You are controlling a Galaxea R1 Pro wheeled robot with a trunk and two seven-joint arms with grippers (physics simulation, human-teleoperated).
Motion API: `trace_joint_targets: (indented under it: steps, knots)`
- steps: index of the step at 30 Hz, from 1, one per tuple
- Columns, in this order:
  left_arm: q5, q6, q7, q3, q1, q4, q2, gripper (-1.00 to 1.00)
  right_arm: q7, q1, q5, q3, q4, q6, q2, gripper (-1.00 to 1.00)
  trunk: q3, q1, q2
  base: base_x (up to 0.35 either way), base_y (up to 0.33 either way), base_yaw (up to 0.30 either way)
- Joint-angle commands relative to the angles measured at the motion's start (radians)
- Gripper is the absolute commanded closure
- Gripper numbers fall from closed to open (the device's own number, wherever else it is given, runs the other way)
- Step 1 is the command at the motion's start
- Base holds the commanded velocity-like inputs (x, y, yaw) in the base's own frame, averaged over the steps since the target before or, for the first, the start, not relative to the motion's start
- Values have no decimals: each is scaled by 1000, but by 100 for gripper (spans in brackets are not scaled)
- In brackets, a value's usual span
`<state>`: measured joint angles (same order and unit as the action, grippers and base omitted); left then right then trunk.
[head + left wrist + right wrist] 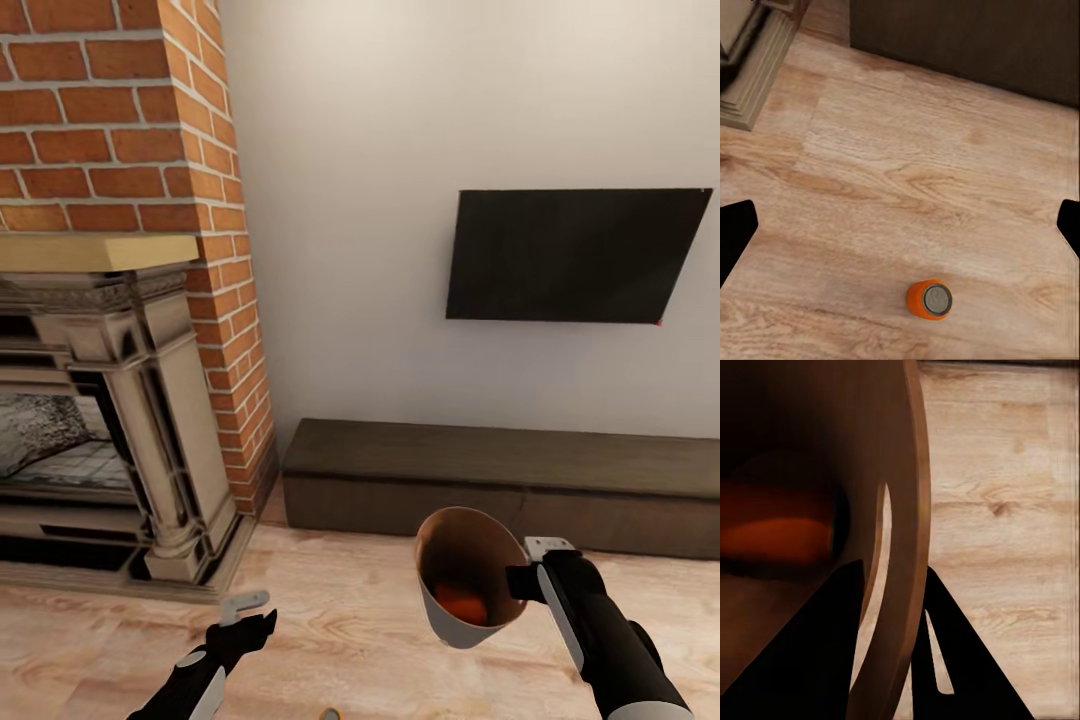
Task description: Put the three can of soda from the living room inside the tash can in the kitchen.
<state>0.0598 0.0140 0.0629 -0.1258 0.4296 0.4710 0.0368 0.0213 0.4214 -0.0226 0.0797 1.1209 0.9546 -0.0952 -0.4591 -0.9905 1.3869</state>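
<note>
My right gripper [522, 582] is shut on the rim of the trash can [447, 625], a pale grey bin with a brown inside, held tilted above the wood floor. One orange soda can [462, 603] lies in its bottom, and the right wrist view shows that can [780, 536] past the brown rim [916, 510] pinched between the fingers [964, 660]. A second orange can [928, 300] stands upright on the floor below my left gripper [255, 615], which is open and well clear of it. The dark blue can is out of view, and so is the kitchen.
This is the living room. A brick fireplace [120, 150] with a stone surround fills the left. A black TV [575, 255] hangs on the white wall above a low dark wooden bench [500, 480]. Light wood floor [930, 150] lies between me and them.
</note>
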Motion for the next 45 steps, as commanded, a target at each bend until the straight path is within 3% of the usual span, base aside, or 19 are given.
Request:
trace_joint_targets:
  steps: [1,9,30,36,45]
  knots:
    - [0,0,0,0,0,0,0,-100,-3,0,13,0,0,0,0,100,1,0,0,0,-213,-229]
    - [0,0,0,0,0,1,0,-100,-3,0,13,-1,0,0,0,100,8,0,0,0,-190,-179]
    - [-2,-1,-5,2,0,9,-2,-100,-3,0,13,-3,0,0,2,100,9,0,0,0,-13,-10]
    - [-2,-42,-5,1,0,10,-1,-100,-3,0,13,-3,0,0,2,100,9,0,0,0,0,0]
    - [-2,-54,-5,1,0,11,-1,-100,-3,0,13,-3,0,0,2,100,9,0,0,0,0,0]
